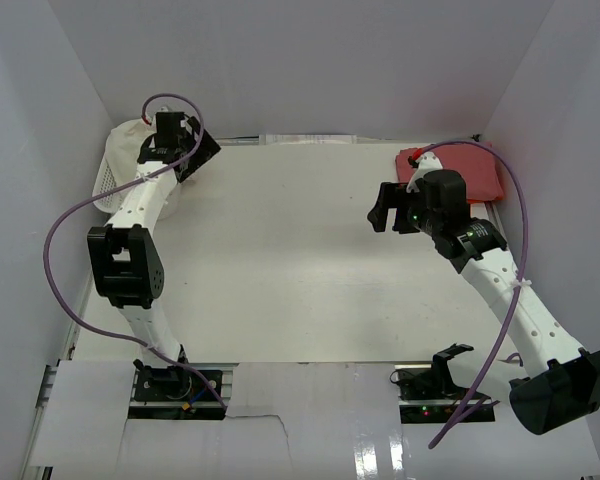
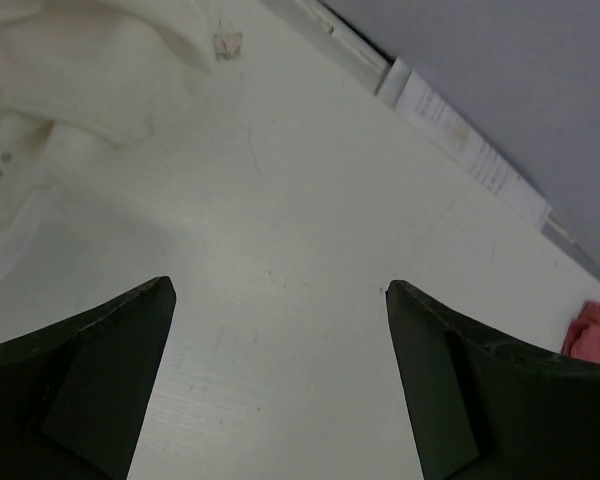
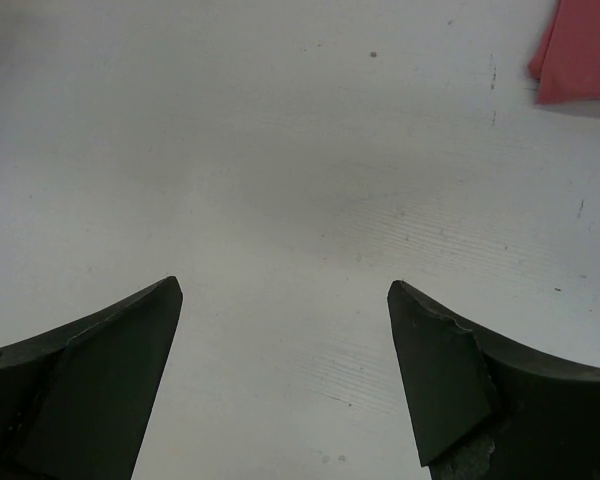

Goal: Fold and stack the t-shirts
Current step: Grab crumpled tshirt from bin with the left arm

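Found the cream t-shirt bunched in the white mesh basket at the far left corner of the desk; not yet spread, not yet folded. Found the red t-shirt lying flat in a neat rectangle at the far right corner; judged as already folded, though cannot confirm the layers from above.

Observed the left pincer with jaws wide apart, clamped on nothing, hovering over bare desk just beside the basket, aimed along the far edge rather than at the cloth. Observed the right pincer likewise wide apart and empty, held above bare desk near the red t-shirt, apart from it.

Judged the step in hand as fetching the cream t-shirt out of the basket, with folding and stacking yet to come.

For the next move: turn the left pincer toward the heap of cloth, lower onto a raised fold, close on fabric only and not on the basket mesh, then draw the garment to the open middle of the desk. Likely to need the right pincer brought across to take a second edge, given cloth far wider than either pincer. Recommend watching for the basket lifting or sliding with the cloth.
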You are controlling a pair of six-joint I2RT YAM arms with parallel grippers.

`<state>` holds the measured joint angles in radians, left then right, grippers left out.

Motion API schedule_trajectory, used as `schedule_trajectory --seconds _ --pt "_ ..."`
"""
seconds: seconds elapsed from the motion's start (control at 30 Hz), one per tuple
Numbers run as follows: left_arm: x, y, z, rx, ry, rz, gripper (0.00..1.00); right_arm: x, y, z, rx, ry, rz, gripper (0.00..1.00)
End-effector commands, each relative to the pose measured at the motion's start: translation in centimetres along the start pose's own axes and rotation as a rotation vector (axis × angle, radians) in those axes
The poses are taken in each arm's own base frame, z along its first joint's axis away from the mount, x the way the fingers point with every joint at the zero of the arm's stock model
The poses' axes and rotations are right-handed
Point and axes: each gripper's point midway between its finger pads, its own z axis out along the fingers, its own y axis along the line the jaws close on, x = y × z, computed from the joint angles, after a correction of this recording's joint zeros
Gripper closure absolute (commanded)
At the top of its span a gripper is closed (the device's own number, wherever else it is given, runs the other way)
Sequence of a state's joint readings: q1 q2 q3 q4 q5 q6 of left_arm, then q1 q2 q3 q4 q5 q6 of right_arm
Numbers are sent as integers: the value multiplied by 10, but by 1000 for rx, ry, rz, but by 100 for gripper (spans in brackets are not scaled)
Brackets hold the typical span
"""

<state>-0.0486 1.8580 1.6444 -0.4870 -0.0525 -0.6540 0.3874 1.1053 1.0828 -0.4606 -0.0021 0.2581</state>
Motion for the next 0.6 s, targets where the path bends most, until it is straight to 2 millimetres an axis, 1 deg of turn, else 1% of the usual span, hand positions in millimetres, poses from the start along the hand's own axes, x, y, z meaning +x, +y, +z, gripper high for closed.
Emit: schedule_trajectory --seconds 0.0,0.07,0.1,0.13,0.17,0.2,0.23,0.27,0.3,0.37,0.4,0.53,0.57 --pt "-49 -4 1 -56 -175 -58 2 -16 6 -3 -31 -57 -21 10" --pt "-59 2 9 -92 -214 -91 2 -15 4 -3 -26 -57 -31 10" --pt "-69 7 11 -109 -243 -110 2 -14 4 -4 -26 -57 -34 10" --pt "-69 14 20 -125 -241 -130 2 -14 4 -4 -23 -56 -38 10" --pt "-73 17 24 -124 -246 -145 2 -14 3 -4 -19 -58 -43 10" --pt "-78 25 27 -135 -249 -165 2 -13 2 -5 -17 -56 -46 10" --pt "-85 40 31 -157 -258 -201 2 -13 2 -5 -16 -56 -48 10" --pt "-83 49 39 -167 -249 -259 2 -12 1 -5 -14 -55 -49 10" --pt "-88 66 43 -190 -250 -309 2 -12 1 -4 -12 -54 -53 10" --pt "-82 82 51 -199 -225 -424 2 -10 1 -3 -14 -49 -53 10" --pt "-85 92 53 -210 -236 -454 2 -10 1 -3 -13 -47 -55 10" --pt "-91 105 68 -198 -327 -477 2 -8 2 -2 -23 -40 -56 10" --pt "-97 106 72 -184 -352 -484 2 -8 2 -2 -24 -40 -56 10"
